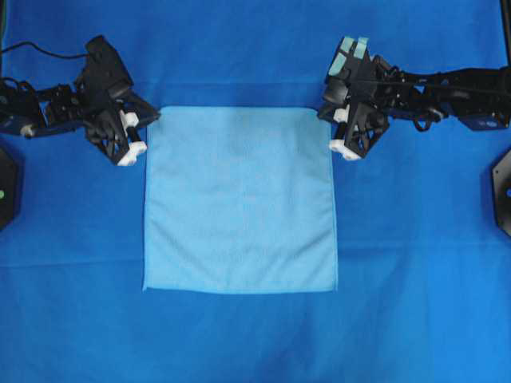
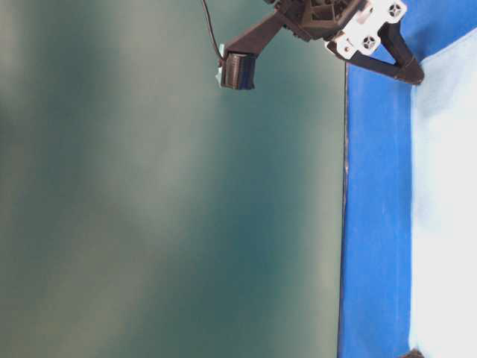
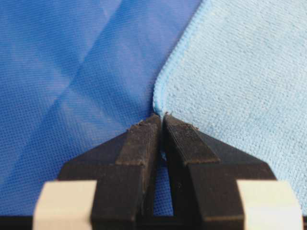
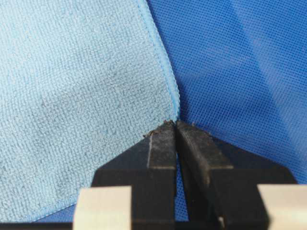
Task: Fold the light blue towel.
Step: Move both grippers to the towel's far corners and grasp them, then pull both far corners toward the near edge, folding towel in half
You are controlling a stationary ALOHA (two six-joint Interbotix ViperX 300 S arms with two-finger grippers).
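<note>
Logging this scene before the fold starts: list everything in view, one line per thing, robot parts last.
pale sky-blue square microfibre towel: one, light blue, lying flat and unfolded at the middle of the table.
royal-blue fabric table covering: one, dark blue, under the towel and across the whole table.
black mounts: two, black, at the table's left and right edges.
left gripper: one, black fingers with white blocks, jaws shut at the towel's far left corner.
right gripper: one, same colours, jaws shut at the towel's far right corner.
</note>
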